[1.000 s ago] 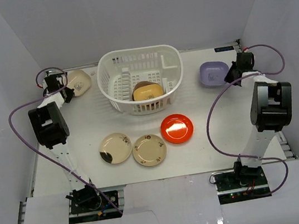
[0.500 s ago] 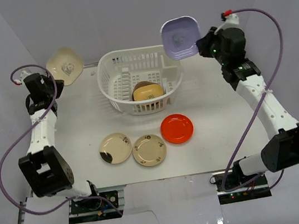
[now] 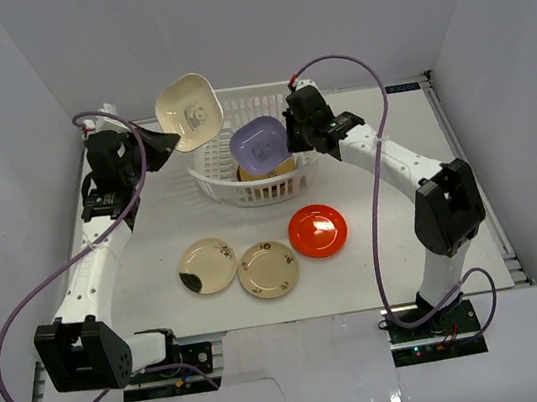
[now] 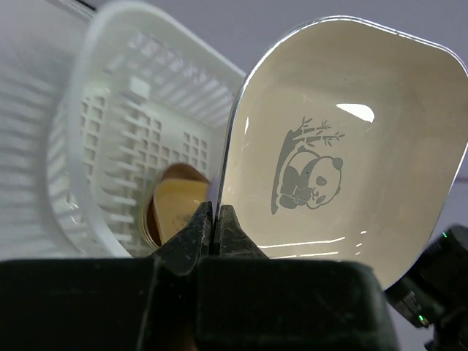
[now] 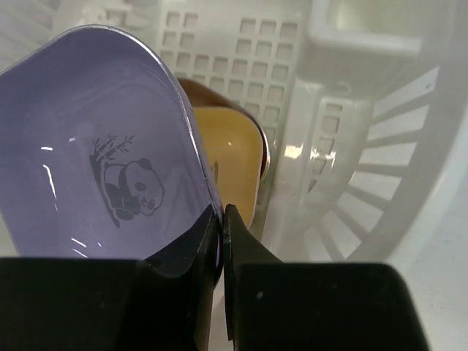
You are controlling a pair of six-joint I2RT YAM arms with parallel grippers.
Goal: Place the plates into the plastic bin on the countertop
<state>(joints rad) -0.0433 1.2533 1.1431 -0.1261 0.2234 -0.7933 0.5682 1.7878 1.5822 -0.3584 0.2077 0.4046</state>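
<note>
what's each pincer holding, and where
Left pincer grips the cream panda plate by its rim; right pincer grips the lavender panda plate by its rim.

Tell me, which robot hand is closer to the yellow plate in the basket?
Right. The right hand holds a purple plate just above the yellow plate in the basket. The left hand holds a cream plate by the basket's left rim.
</note>
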